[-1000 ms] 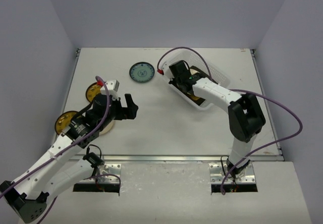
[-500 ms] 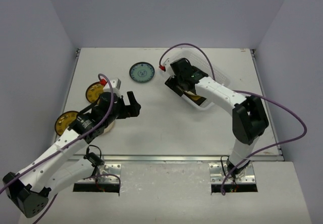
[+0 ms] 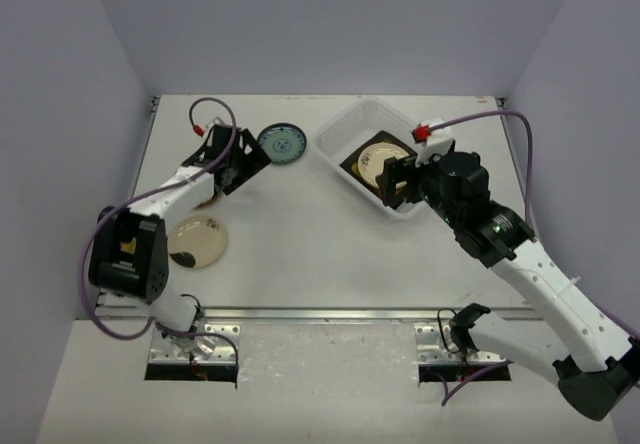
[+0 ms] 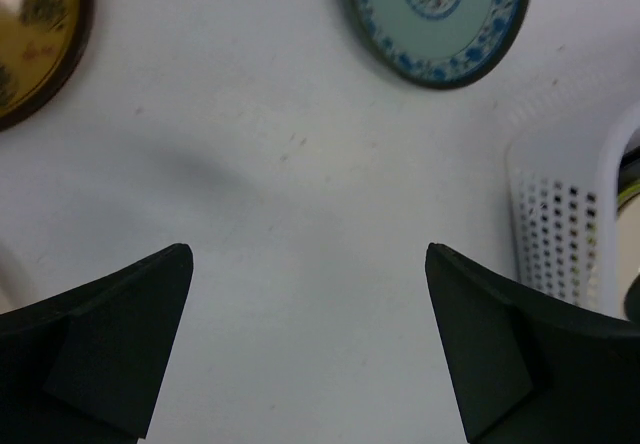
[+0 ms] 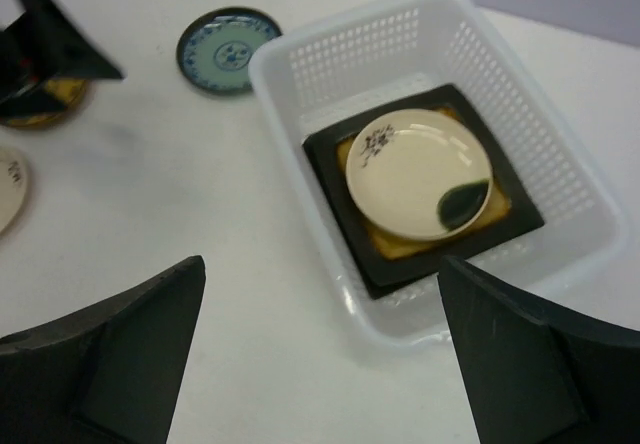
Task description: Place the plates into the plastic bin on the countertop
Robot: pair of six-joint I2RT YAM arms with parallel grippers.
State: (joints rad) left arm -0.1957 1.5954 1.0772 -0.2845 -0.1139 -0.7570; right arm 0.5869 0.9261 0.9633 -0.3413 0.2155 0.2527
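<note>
Blue patterned plate (image 4: 437,14): likely next pick. Left gripper (image 4: 308,264), spread, empty: straddle its near rim, pinch, lift level to plastic bin (image 5: 350,54). Right gripper (image 5: 320,274): spread, empty.

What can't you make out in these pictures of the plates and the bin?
- Yellow plate: cut off by the left edge in the left wrist view; the left arm lies over it in the top view.
- Black square plate in the plastic bin: the cream plate on it hides its middle, right wrist view.
- Blue plate: top cut off by the frame in the left wrist view.
</note>
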